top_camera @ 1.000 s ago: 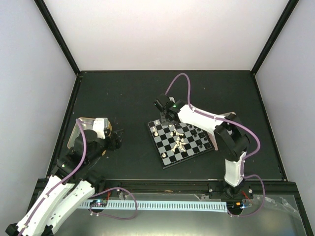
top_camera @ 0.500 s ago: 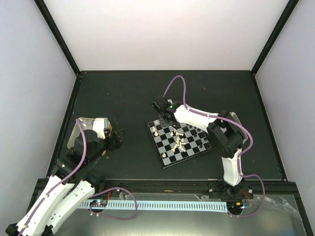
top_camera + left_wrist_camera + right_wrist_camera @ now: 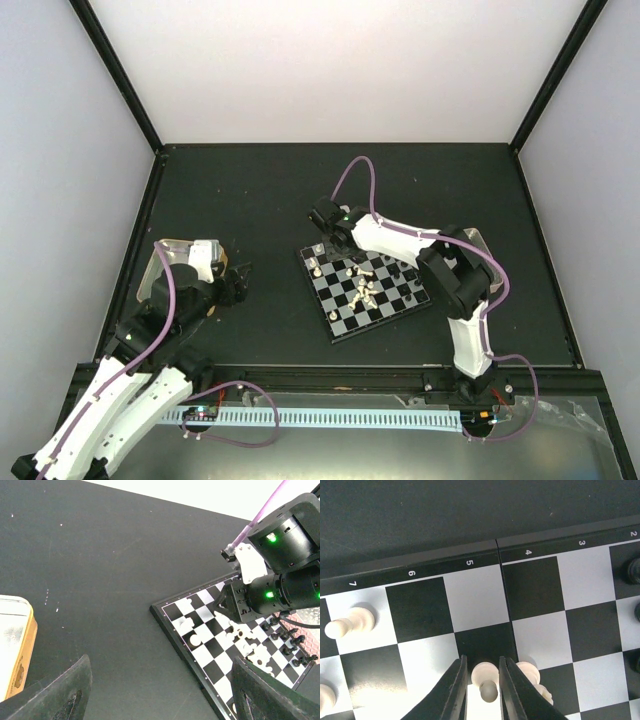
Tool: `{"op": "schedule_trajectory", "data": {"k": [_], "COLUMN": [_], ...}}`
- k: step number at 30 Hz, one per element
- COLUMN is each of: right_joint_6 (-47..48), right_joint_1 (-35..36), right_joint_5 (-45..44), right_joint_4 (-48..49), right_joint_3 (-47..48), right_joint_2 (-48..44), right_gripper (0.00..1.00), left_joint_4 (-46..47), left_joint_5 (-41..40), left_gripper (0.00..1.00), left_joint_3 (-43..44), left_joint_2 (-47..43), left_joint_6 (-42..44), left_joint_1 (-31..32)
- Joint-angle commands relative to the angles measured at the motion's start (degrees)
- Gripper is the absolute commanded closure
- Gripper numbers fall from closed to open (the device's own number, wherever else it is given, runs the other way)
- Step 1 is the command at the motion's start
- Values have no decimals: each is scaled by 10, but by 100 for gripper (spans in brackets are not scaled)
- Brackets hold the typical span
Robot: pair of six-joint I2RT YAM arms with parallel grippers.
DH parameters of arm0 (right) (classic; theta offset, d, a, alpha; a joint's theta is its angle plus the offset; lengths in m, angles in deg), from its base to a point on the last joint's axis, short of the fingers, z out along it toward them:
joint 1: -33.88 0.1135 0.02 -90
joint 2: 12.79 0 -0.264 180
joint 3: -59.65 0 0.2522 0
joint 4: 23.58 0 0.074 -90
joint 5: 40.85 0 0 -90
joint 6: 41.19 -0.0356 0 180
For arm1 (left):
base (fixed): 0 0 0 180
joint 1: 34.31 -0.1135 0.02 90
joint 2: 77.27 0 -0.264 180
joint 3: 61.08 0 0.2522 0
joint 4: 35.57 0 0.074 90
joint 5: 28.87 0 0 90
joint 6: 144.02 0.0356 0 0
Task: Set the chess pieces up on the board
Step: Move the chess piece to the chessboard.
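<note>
The board (image 3: 344,330) lies right of centre, with a heap of cream-white pieces (image 3: 362,290) in its middle and black pieces (image 3: 400,272) along its right side. My right gripper (image 3: 330,228) hangs over the board's far left corner. In the right wrist view it (image 3: 481,680) is open around a white pawn (image 3: 486,676), standing upright on a black square of the board (image 3: 475,597). More white pieces (image 3: 347,622) stand to the left, and one (image 3: 532,674) is just right of the fingers. My left gripper (image 3: 238,280) is open and empty, left of the board (image 3: 212,667).
A metal tray (image 3: 172,250) sits by the left arm and shows in the left wrist view (image 3: 15,645). A pinkish tray (image 3: 306,624) lies beyond the board under the right arm. Pale walls edge the dark table.
My right gripper has shifted a little left, toward the board's far left corner. The left arm has not moved.
</note>
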Motion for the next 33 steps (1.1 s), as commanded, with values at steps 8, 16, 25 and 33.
{"op": "schedule_trajectory", "data": {"k": [8, 16, 25, 33], "right_joint_6": [1, 8, 17, 18], "right_joint_1": [-2, -2, 12, 21], "right_joint_5": [7, 40, 115, 117], "right_joint_4": [-6, 13, 46, 45], "right_joint_3": [9, 6, 17, 39], "right_joint_2": [12, -1, -1, 22], "right_gripper": [87, 95, 95, 93], "left_joint_4": [3, 3, 4, 3], "left_joint_5": [-8, -8, -9, -10], "left_gripper": [23, 23, 23, 23], "left_joint_3": [-1, -1, -1, -1], "left_joint_2": [2, 2, 3, 3], "left_joint_6": [3, 3, 3, 3], "left_joint_1": [-3, -3, -3, -3]}}
